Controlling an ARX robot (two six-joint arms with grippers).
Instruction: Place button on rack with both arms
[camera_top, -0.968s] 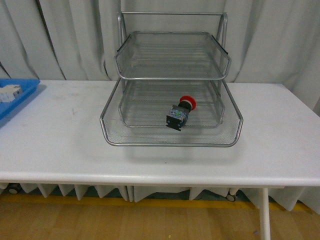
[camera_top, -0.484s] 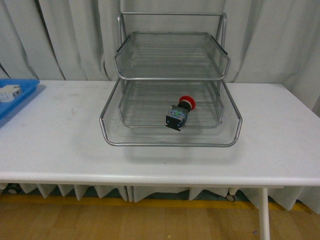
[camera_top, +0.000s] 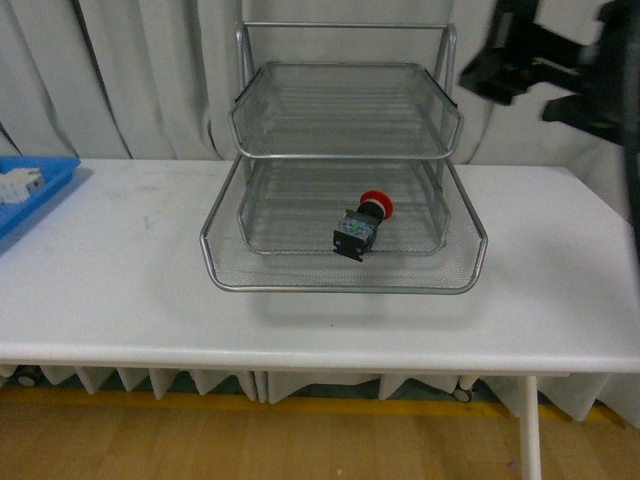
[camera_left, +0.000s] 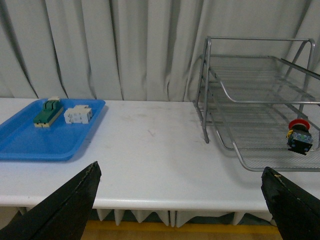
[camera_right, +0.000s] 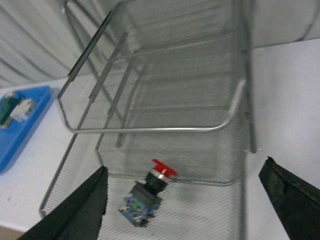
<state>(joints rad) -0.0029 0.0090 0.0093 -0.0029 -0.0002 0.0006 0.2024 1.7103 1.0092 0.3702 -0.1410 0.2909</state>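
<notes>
- Setting: a staged robot test area or lab, not a home or shop.
- Backdrop: pale grey curtains (camera_top: 150, 80) hang in folds across the whole rear, closing off the space.
- Surface (camera_top: 120, 290): a plain white folding table on a wood-pattern floor (camera_top: 200, 440).
- Props: a wire-mesh rack (camera_top: 345, 150) and a blue plastic tray (camera_left: 50, 132) holding electrical switch parts.
- Equipment: a black robot arm (camera_top: 560, 70) is visible at upper right.
</notes>
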